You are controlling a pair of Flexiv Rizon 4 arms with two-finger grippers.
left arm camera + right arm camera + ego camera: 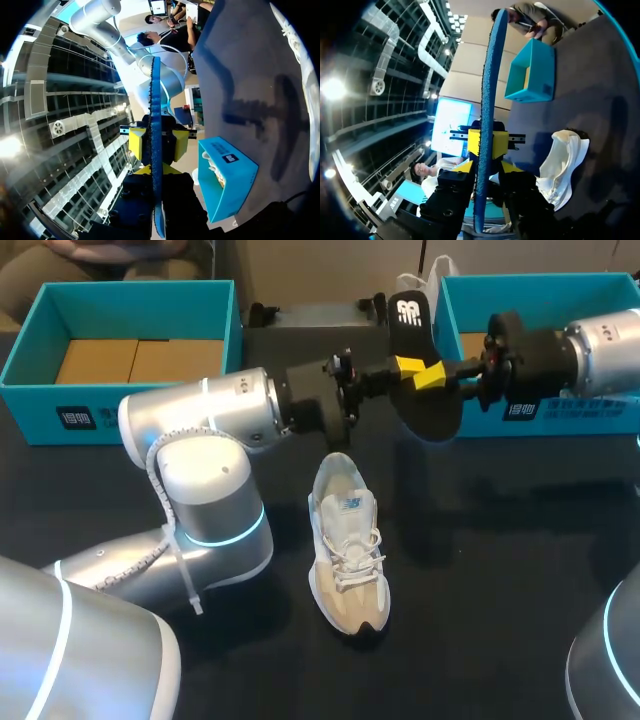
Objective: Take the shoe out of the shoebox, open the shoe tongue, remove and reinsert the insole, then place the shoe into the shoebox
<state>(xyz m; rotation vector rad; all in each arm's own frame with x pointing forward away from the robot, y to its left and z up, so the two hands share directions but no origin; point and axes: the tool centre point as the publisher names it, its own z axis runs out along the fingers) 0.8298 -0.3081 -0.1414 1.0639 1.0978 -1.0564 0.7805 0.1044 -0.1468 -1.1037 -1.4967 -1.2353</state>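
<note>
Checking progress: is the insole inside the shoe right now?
No, the insole is up in the air, apart from the shoe lying on the table.

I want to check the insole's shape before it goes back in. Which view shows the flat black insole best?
The head view: the flat black insole shows its broad face and almost its whole outline there. Both wrist views catch the insole only edge-on, as a thin bluish strip.

My silver left arm and silver right arm lie level, wrists facing. The left gripper and right gripper meet tip to tip, each pinching the flat black insole.
</note>
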